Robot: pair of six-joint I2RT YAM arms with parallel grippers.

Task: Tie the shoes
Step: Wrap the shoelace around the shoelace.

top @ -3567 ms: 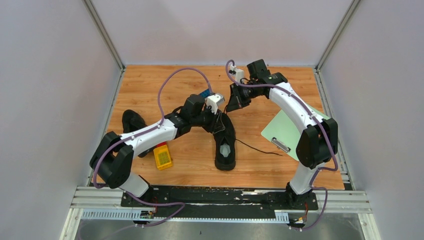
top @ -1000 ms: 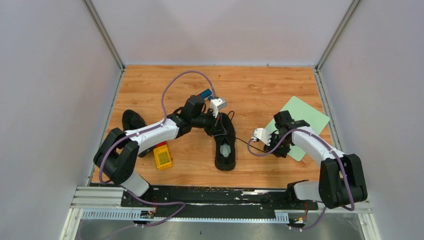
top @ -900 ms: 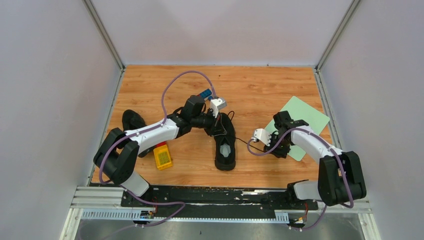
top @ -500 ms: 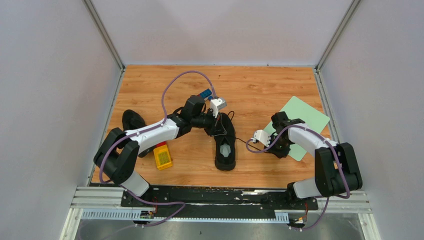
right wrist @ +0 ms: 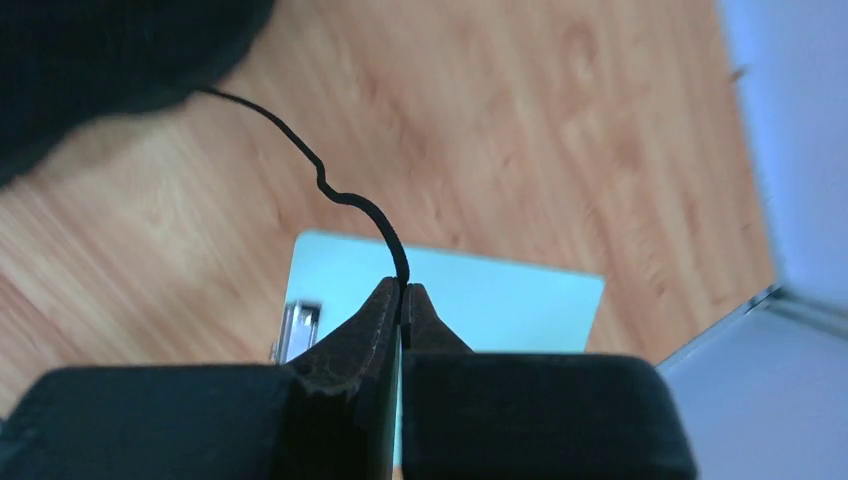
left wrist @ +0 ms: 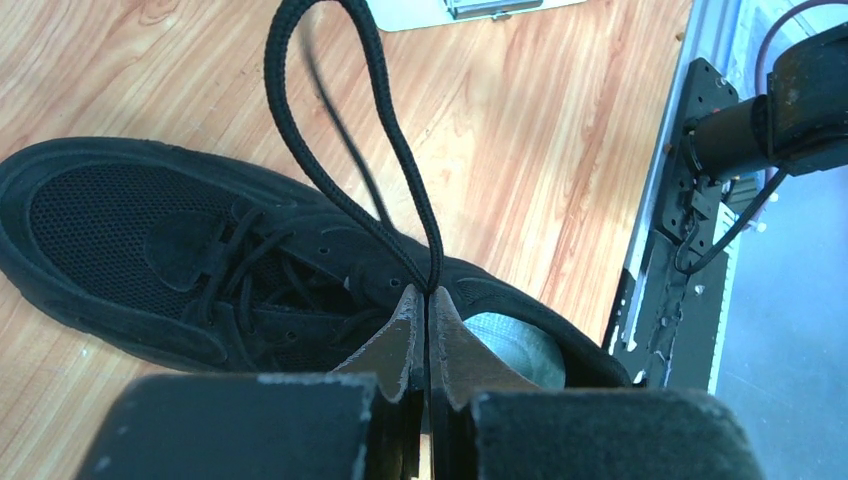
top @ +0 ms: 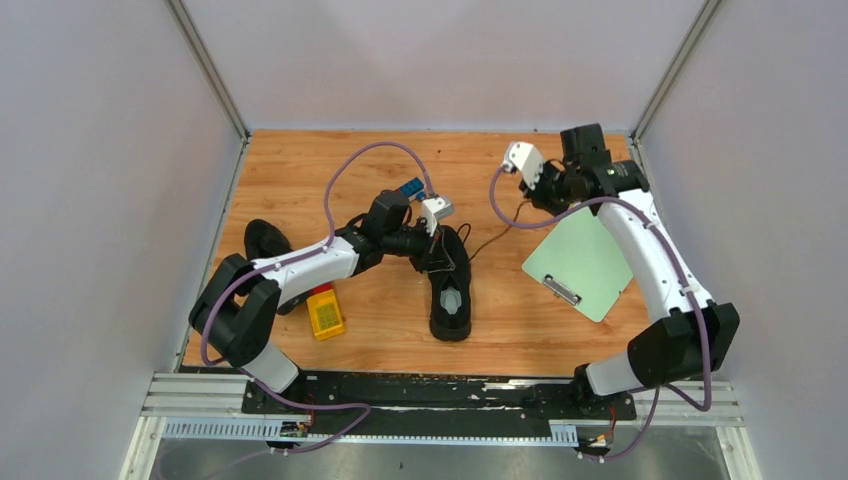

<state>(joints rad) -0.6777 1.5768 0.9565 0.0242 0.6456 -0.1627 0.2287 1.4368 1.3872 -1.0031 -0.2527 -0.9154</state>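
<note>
Seen from above, the left gripper (top: 433, 243) is clamped over the centre shoe (top: 450, 295) to anchor a loop, while the right gripper (top: 530, 195), far right of that shoe, pulls the free lace (top: 492, 236) out. In the left wrist view, the jaws pinch the loop (left wrist: 350, 120) at its base above the shoe. In the right wrist view, the jaws are closed on the lace end.
</note>
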